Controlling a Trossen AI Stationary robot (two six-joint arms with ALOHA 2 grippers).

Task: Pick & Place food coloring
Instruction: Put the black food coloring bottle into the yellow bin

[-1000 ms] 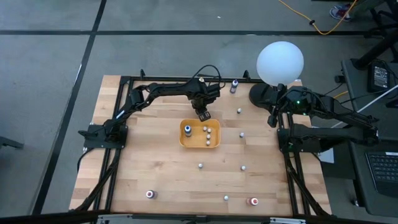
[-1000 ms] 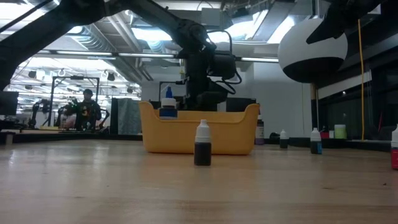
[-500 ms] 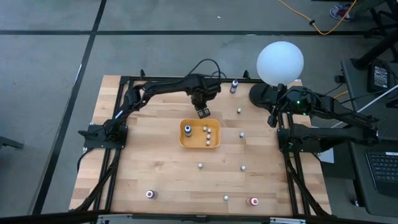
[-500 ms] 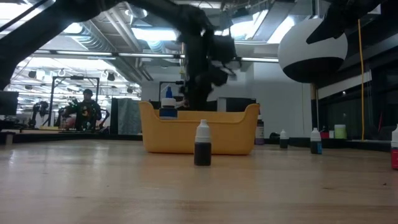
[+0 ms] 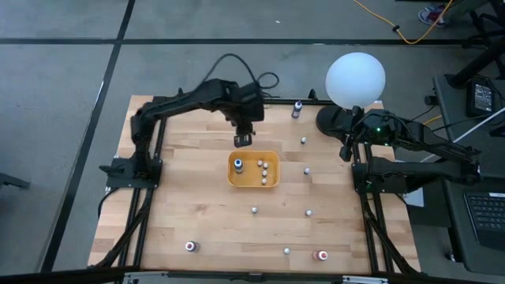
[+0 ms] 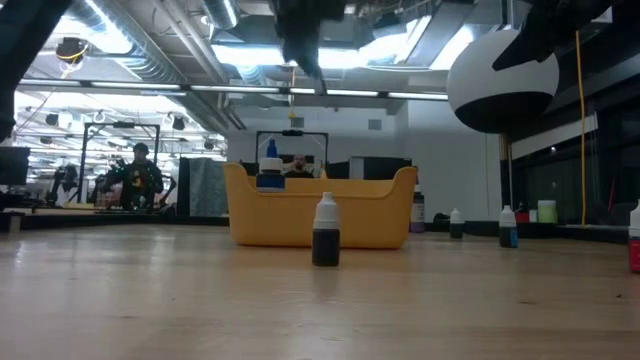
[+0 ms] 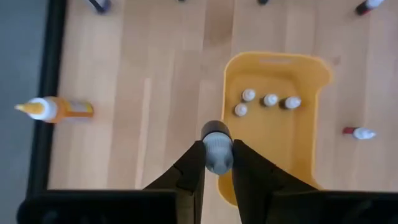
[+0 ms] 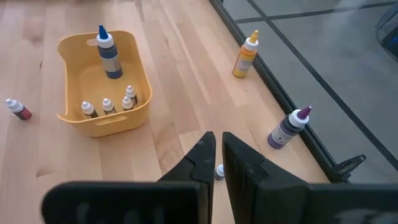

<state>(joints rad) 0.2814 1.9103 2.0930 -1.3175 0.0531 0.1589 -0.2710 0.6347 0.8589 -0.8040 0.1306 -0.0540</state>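
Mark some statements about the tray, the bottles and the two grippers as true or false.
1. The tray holds one tall blue-capped bottle and four small bottles. True.
2. The left gripper is down inside the tray. False: it hangs high above the tray's edge.
3. An orange bottle stands near the table's edge. True.
4. The dark bottle in front of the tray lies on its side. False: it stands upright.
5. The right gripper is over the tray. False: it waits at the table's right side, near the lamp.
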